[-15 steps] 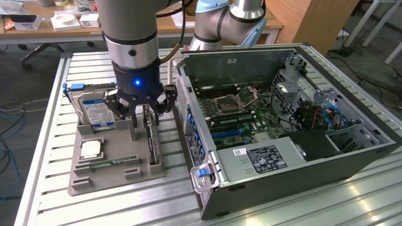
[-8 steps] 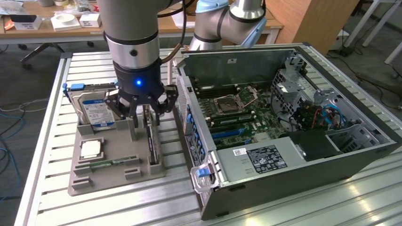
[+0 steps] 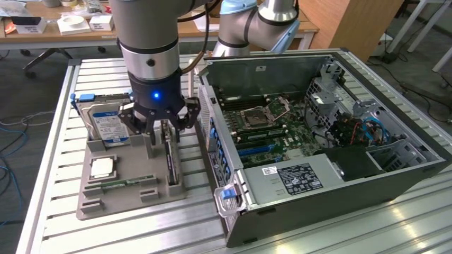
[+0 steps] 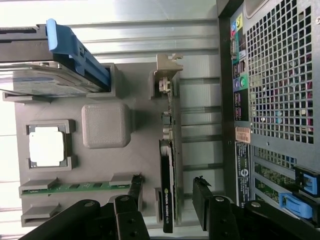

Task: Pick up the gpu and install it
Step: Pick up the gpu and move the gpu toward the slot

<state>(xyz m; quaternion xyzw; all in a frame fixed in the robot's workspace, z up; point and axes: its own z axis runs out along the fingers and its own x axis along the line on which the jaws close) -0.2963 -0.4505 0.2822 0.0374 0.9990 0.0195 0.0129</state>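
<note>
Exterior view: the gripper is seen low over the grey tray, jaws spread astride the gpu, which stands on edge. Wrist view: the gpu is framed between unclenched fingers, ungrasped. Pick-up is judged still to come; a centred closure on the thin board is called for.

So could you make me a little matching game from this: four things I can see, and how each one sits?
Things:
1 gpu
2 hard drive
3 processor chip
4 computer case

States:
A open-sided, motherboard showing
B flat in a pocket of the grey tray
C on edge, straddled by the open gripper
D standing up, blue label showing

Pairs: 1-C, 2-D, 3-B, 4-A
</note>
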